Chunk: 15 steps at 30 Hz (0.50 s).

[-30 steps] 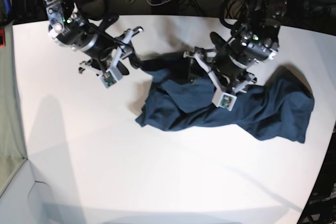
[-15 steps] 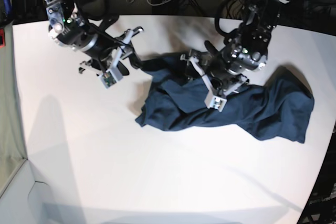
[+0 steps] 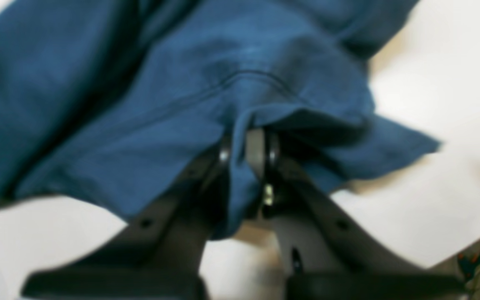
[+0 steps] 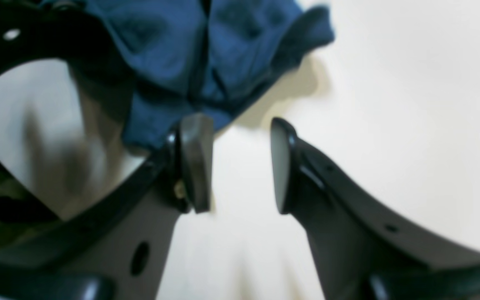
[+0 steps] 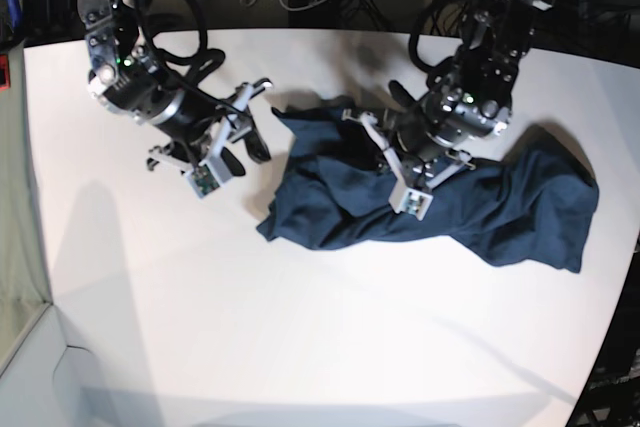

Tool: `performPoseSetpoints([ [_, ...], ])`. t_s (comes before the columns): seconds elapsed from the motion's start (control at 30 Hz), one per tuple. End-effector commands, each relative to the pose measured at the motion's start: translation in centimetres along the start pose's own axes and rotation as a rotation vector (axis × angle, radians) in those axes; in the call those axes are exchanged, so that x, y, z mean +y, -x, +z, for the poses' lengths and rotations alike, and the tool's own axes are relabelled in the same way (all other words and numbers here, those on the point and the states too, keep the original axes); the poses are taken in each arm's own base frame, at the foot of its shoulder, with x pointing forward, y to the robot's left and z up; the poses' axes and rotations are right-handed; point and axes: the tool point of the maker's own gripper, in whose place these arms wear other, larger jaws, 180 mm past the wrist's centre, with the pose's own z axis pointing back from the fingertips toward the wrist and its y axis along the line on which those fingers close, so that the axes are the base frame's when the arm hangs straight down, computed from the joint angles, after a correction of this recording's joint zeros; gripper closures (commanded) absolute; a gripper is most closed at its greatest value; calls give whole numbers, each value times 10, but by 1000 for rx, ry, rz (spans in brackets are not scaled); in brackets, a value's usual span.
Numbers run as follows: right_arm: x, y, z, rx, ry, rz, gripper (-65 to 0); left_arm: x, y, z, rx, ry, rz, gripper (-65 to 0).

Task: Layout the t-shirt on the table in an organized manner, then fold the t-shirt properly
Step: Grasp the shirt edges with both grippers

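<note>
— Where is the t-shirt (image 5: pixel 470 209)?
— Crumpled on the table (image 5: pixel 300 327), nearer its far right edge.
— And the left gripper (image 3: pixel 246 143)?
— Clamped together on a fold of the cloth.
— The right gripper (image 4: pixel 240 162)?
— Jaws apart, holding nothing, just beside the shirt's edge.

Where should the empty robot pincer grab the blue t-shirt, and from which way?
Best guess: the loose edge of the t-shirt that pokes out toward the right pincer, which is open over the bare table. Come in low from that side; the edge there looks thin enough to pinch. The left pincer is shut on another fold.
</note>
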Motion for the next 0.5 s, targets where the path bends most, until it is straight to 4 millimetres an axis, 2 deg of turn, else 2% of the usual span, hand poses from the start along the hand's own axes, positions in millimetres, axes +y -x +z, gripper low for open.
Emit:
performPoseSetpoints([
  [0.0, 3, -12, 2, -44, -14, 4, -238, 5, -15, 10, -53, -13, -13, -8],
  [0.1, 12, -7, 1, -34, -36, -4, -238, 12, -30, 23, -111, -32, 4, -1],
  [0.27, 46, 13, -4, 13, -118, -13, -240, 29, -55, 41, -202, -74, 41, -1],
  [0.4, 64, 33, -16, 72, -169, -42, -244, 37, -65, 49, -242, -72, 94, -1],
  [0.47, 64, 46, -25, 108, -169, -71, -244, 38, -69, 53, -262, -41, 144, -1],
])
